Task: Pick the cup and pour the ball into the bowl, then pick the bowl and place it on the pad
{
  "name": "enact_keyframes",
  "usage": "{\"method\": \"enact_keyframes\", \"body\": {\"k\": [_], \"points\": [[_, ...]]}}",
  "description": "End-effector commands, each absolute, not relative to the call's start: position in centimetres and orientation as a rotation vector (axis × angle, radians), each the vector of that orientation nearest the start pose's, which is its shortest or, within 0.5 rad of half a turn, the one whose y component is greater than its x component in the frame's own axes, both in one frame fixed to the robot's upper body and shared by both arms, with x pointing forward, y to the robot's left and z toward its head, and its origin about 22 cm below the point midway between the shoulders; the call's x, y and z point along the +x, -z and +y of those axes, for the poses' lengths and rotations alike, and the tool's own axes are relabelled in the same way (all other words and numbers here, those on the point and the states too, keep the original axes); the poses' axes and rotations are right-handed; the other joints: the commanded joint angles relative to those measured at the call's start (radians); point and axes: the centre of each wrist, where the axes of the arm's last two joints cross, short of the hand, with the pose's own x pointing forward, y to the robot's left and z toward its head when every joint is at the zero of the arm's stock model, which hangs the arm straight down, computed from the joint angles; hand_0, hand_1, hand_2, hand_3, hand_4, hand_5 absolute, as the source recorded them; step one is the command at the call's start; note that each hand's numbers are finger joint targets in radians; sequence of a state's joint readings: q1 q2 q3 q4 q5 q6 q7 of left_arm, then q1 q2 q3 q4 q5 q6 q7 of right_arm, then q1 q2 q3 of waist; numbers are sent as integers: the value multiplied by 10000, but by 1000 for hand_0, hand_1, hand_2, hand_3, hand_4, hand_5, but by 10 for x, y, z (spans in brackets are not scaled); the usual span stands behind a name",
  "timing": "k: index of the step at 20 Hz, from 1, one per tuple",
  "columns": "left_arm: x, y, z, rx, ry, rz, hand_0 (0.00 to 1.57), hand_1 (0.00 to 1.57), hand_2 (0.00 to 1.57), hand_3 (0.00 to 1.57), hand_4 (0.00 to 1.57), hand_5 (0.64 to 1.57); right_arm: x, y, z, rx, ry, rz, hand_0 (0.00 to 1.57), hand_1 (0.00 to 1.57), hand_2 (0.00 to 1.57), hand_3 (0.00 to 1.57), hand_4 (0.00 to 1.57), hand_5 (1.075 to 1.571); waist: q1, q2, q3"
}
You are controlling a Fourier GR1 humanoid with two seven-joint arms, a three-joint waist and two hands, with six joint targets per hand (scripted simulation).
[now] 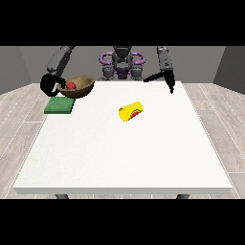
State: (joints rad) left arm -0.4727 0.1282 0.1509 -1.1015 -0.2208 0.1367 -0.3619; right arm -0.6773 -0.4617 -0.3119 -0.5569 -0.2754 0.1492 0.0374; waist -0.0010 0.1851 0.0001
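Hand at view's left [48,85] curled round bowl [79,86] rim, ball [71,85] inside, above pad [59,105].

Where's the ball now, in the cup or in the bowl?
In the bowl. The red ball shows inside its rim, and the yellow cup lies tipped on its side on the table.

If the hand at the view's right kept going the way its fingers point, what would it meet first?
That hand points down toward the white table, so probably bare tabletop first. The yellow cup lies well aside, though depth is unclear.
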Motion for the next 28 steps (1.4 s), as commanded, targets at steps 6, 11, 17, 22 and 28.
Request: {"method": "enact_keyframes", "body": {"k": [6, 11, 17, 22, 28], "points": [[368, -88, 206, 3628, 2517, -22025, 0, 0, 0, 0, 0, 1564, 355, -84, -467, -958, 2994, -15634, 1571, 1571, 1571, 1442, 1031, 1563, 574, 2809, 21], [349, -104, 209, 3591, 2609, -22057, 0, 0, 0, 0, 0, 1563, 316, -92, -520, -1865, 2582, -15710, 1571, 1571, 1571, 0, 1033, 1566, 666, 2816, 27], [334, -133, 186, 3822, 2526, -22839, 0, 0, 0, 0, 0, 1564, 323, -107, -522, -2422, 2609, -16454, 1571, 1571, 1571, 0, 1034, 1569, 662, 3431, 29], [322, -138, 186, 3757, 2671, -22975, 0, 0, 0, 0, 0, 1563, 330, -104, -516, -1838, 3184, -16552, 1571, 1571, 1571, 212, 1007, 1571, 621, 3499, 24], [338, -119, 197, 3312, 2254, -21683, 0, 0, 0, 0, 0, 1566, 325, -108, -522, -1650, 2926, -15081, 1571, 1571, 1571, 263, 736, 1570, 325, 2263, 1]]}}
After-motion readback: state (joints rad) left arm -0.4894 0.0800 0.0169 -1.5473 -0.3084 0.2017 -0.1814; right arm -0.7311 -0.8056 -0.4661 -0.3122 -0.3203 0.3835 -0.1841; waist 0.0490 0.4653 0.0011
